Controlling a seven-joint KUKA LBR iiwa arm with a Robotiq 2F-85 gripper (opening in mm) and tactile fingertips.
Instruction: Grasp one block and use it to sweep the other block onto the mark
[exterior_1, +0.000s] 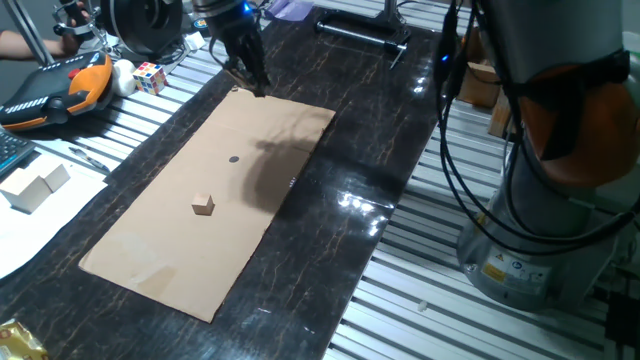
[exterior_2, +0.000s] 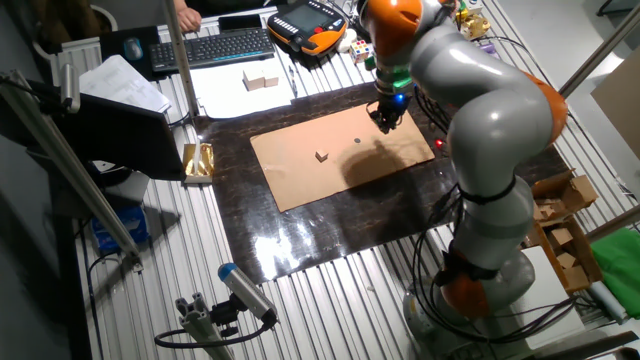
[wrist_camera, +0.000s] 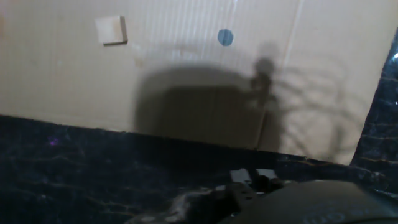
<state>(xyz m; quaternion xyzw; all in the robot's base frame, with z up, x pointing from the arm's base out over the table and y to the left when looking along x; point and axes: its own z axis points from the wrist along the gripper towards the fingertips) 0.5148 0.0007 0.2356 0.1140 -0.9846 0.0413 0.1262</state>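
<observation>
Hand view catches the tan block (wrist_camera: 111, 29) lying on the cardboard (wrist_camera: 186, 81), left of the dark mark (wrist_camera: 225, 37), no writing readable. One fixed view shows the hand (exterior_1: 252, 82) hovering over the cardboard's far edge above the dark tabletop (exterior_1: 340, 230); spread or pinched, I can't tell.

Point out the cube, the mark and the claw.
cube (exterior_1: 204, 205), one fixed view, on its top face.
mark (exterior_1: 234, 158), one fixed view, at the dot's centre.
claw (exterior_1: 252, 85), one fixed view, midway between the fingertips.
</observation>
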